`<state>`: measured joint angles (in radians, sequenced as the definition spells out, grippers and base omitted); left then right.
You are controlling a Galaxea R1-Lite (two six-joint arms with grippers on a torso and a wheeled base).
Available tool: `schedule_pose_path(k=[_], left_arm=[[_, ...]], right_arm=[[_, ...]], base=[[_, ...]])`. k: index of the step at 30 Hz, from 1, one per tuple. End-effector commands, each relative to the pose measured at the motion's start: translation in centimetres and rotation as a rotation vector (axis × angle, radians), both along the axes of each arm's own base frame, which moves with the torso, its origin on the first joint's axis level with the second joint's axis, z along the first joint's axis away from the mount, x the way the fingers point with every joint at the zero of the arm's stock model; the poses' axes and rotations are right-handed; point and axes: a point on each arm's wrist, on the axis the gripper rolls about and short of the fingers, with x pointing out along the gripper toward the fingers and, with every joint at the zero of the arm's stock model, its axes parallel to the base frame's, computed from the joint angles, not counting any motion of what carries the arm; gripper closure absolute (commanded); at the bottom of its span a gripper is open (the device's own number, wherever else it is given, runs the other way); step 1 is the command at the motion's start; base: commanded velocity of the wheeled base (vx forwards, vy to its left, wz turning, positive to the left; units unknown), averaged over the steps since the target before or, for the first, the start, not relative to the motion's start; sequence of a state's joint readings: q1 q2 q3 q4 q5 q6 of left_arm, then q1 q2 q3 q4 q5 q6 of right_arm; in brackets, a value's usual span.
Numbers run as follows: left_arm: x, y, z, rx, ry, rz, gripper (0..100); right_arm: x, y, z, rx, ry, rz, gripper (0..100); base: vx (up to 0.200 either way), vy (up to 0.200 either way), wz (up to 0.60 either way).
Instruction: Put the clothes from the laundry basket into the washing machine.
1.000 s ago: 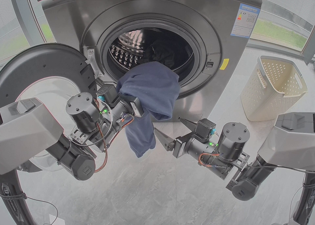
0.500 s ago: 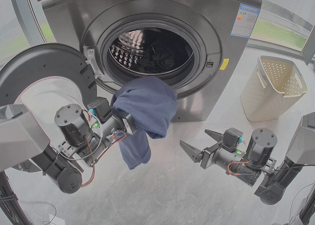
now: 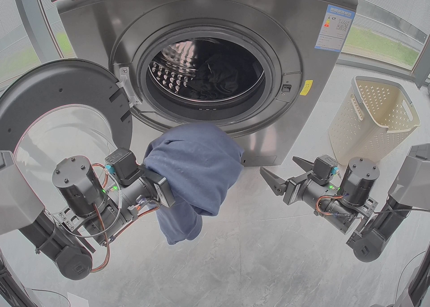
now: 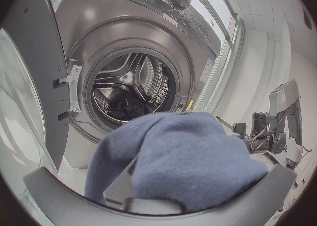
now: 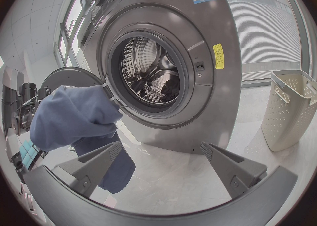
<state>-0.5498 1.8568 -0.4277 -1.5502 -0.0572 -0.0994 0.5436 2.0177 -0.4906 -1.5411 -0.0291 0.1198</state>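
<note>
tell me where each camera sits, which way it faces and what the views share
Head view: on the head, facing forward and down at the washing machine; both arms show, left gripper under the blue garment, right gripper open.
Left wrist view: on the left wrist, facing the drum over the garment; right arm farther off.
Right wrist view: on the right wrist, facing the drum between its own fingers.
Shared: all see the drum and garment.

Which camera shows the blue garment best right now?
The head view: the blue garment shows nearly whole, bunched top and hanging tail, in front of the washing machine. The left wrist view catches its bunched top up close; the right wrist view, its side, tail partly blocked.
</note>
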Motion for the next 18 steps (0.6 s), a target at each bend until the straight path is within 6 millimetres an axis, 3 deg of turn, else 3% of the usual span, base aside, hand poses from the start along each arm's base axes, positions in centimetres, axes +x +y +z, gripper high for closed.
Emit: schedule_pose_path(k=[1, 18], left_arm=[[0.3, -0.3, -0.5, 0.006, 0.012, 0.003, 100], [0.9, -0.5, -1.4, 0.036, 0.029, 0.009, 100]], right_arm=[[0.0, 0.4, -0.2, 0.002, 0.003, 0.001, 0], [-1.4, 0.4, -1.8, -0.041, 0.076, 0.027, 0]], base=[[0.200, 0.000, 0.00], [0.200, 0.000, 0.00]])
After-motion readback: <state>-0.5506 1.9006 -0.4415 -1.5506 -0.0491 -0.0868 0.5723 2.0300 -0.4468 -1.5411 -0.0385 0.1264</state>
